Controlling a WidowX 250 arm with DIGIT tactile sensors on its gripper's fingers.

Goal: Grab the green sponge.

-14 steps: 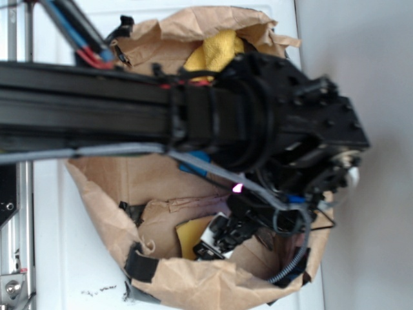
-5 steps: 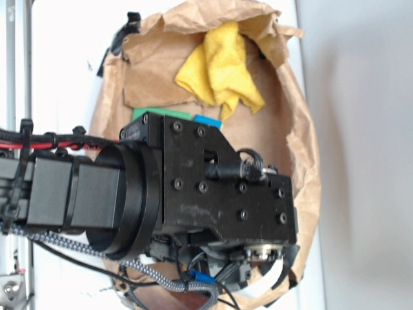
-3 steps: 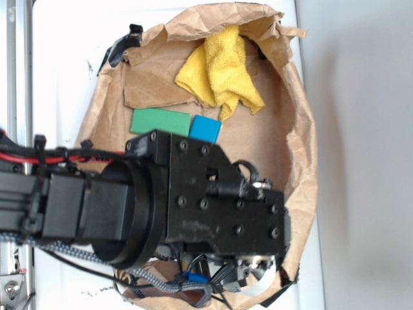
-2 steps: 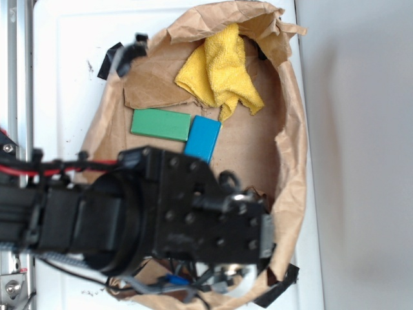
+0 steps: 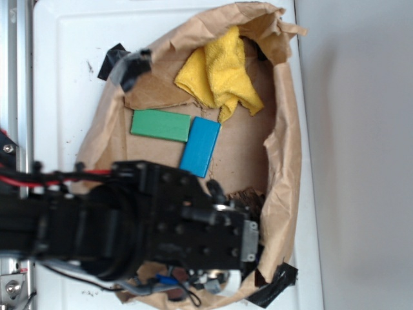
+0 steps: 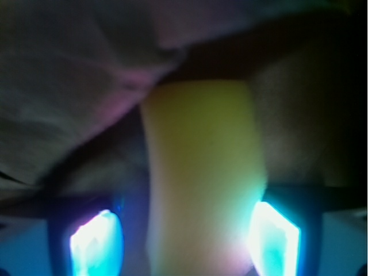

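Note:
The green sponge fills the middle of the wrist view, blurred, with only its yellow foam body showing. My gripper straddles it and is open. The right finger is against the sponge's side. A dark gap separates the left finger from the sponge. In the exterior view the black wrist housing hangs over the lower end of the brown paper bag, hiding both sponge and fingers.
Inside the bag lie a flat bright-green block, a blue block touching it, and a yellow fuzzy cloth at the upper end. Black tape pieces sit on the bag's rim. A metal rail runs along the left.
The arm has shifted down and left in the exterior view, uncovering the green and blue blocks. The wrist housing now sits lower over the bag's bottom end.

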